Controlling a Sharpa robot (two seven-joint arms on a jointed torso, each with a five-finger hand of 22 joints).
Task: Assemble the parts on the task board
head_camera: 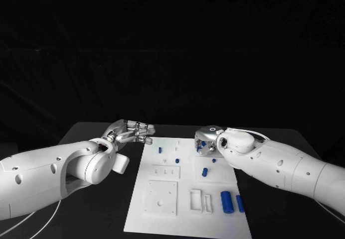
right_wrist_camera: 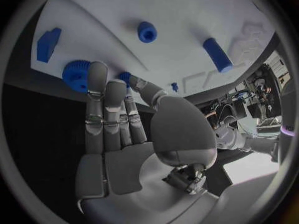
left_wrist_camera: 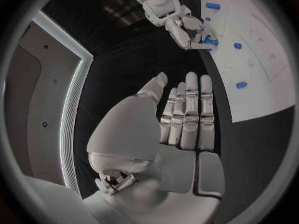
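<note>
Both hands sit at the far end of the task board as I watch from the head camera. My right hand hangs over the board's far right part, about one o'clock from the board's middle. In the right wrist view its fingers lie straight and side by side, the thumb a little apart, nothing held between them. Their tips reach a blue toothed, gear-like part and a smaller blue part just beside it; whether they touch or only hover, I cannot tell. Beyond the fingertips lie a blue block, a round knob-like part and a blue cylinder, all on the white plate.

My left hand hovers over the black table just off the board's far left corner, about eleven o'clock from the board's middle. The left wrist view shows its fingers flat and pressed together, holding nothing, apart from the board.

Nearer me on the board, around five o'clock, two blue cylinders lie side by side, with smaller blue parts towards the middle. I can read no writing or labels anywhere.
</note>
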